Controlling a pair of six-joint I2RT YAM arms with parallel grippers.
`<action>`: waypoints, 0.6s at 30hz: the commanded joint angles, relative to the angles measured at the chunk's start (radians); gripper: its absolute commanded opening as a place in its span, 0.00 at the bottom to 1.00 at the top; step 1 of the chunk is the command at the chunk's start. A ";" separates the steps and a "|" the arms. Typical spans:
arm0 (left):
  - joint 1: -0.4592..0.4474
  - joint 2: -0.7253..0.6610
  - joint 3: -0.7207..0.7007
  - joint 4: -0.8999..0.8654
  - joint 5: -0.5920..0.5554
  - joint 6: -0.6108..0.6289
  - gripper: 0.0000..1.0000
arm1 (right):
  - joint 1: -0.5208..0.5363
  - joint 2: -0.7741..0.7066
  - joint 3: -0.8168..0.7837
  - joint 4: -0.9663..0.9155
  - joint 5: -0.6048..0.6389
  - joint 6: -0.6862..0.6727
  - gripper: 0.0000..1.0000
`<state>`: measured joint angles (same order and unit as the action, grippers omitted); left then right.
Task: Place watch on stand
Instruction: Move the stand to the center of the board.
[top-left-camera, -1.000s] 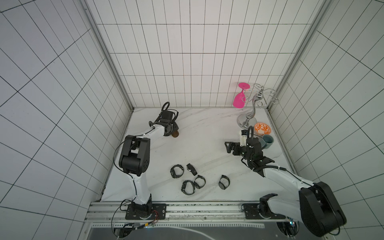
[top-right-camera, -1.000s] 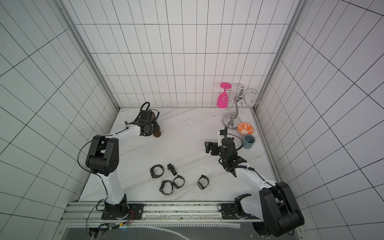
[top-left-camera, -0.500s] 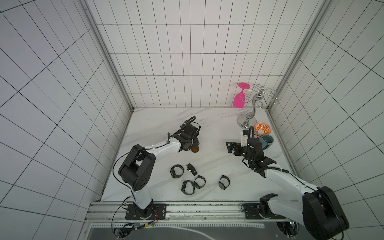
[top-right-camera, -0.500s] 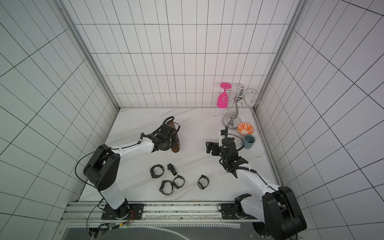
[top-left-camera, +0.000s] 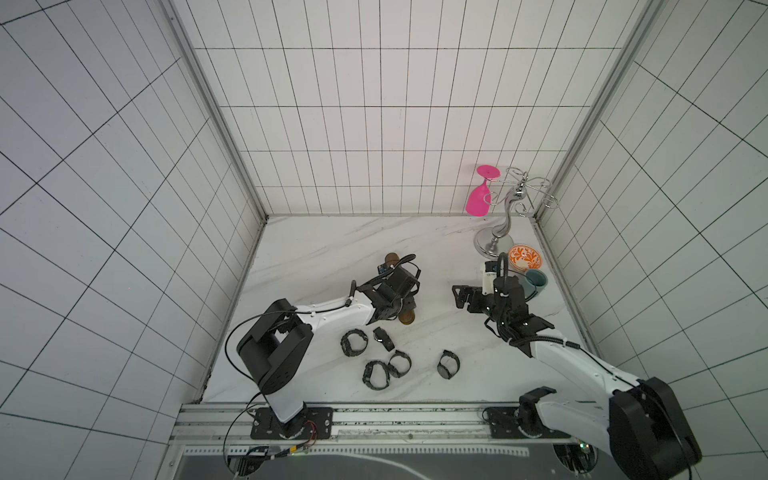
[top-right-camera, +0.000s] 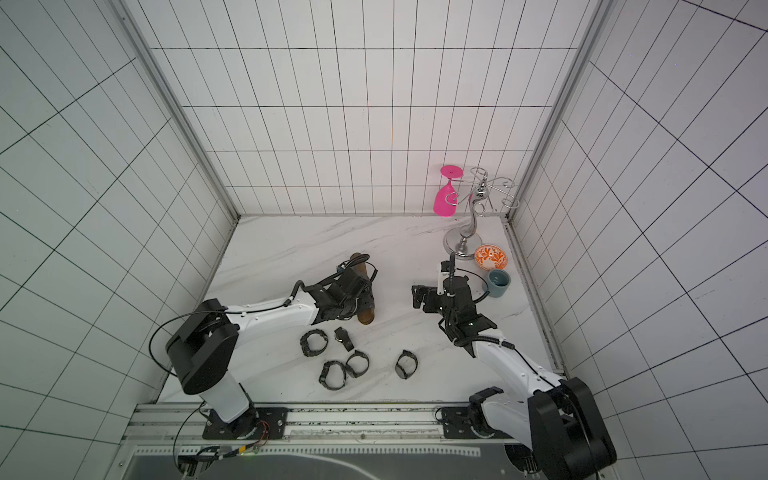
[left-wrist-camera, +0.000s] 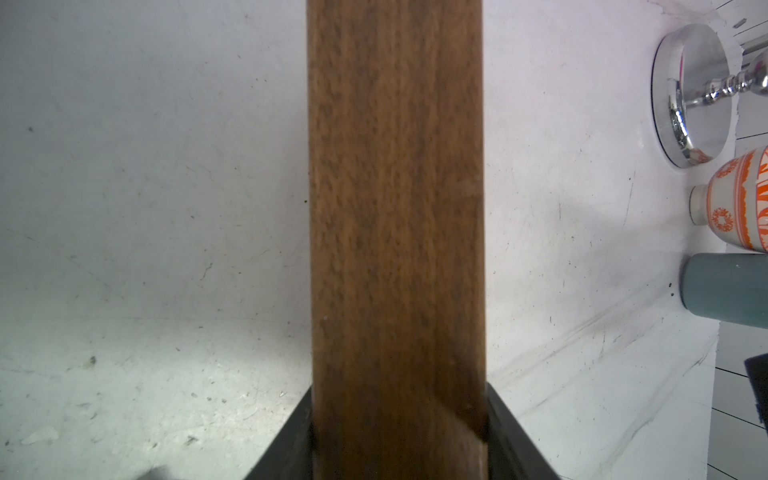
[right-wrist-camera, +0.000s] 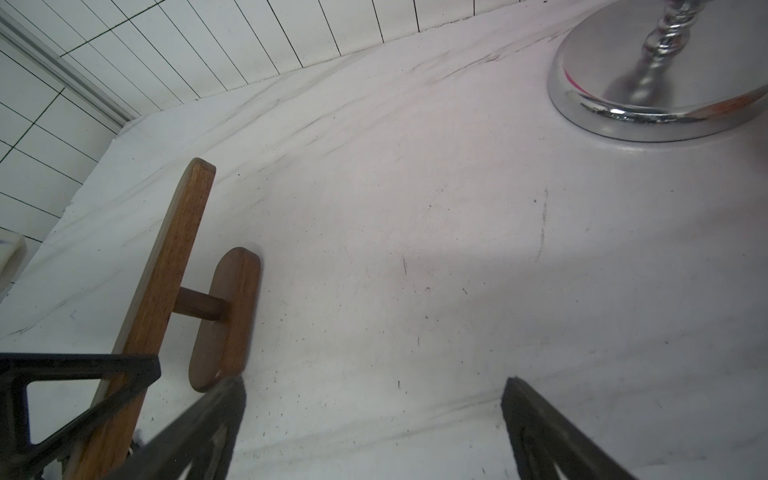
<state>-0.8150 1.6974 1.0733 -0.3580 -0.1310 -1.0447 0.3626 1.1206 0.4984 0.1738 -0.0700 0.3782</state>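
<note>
Desk (top-left-camera: 324, 249) of white marble inside white tiled walls, seen from above, with two robot arms reaching in from the near edge. Left tool (top-left-camera: 399, 305) is closed partway on the long brown bar of the wooden stand (right-wrist-camera: 164, 286), one finger on each long edge, near the middle of the desk. The stand is upright: in the right wrist view its short post runs down from the bar to the rounded base. Whether the base touches the desk I cannot tell. Right tool (top-left-camera: 459, 297) has its jaws spread wide and holds nothing; it is near the stand, not touching it. Five black watches (top-left-camera: 382, 337) lie loose on the desk between the stand and the robot. In the far right corner are a chrome wire rack (top-left-camera: 494, 245) with a pink glass (top-left-camera: 477, 201) hanging upside down, an orange patterned bowl (top-left-camera: 524, 257) and a blue-grey cup (top-left-camera: 536, 282).
</note>
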 joint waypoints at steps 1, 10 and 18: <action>-0.005 -0.017 -0.009 0.037 0.005 -0.025 0.57 | 0.018 0.003 0.052 -0.021 0.013 -0.008 0.98; 0.020 -0.144 -0.044 -0.023 -0.049 0.075 0.80 | 0.097 0.015 0.100 -0.065 0.020 -0.046 0.98; 0.275 -0.422 -0.231 0.016 0.008 0.285 0.82 | 0.277 0.107 0.216 -0.099 0.061 -0.072 0.99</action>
<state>-0.6151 1.3327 0.8959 -0.3569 -0.1398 -0.8650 0.5835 1.1931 0.5617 0.1043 -0.0414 0.3351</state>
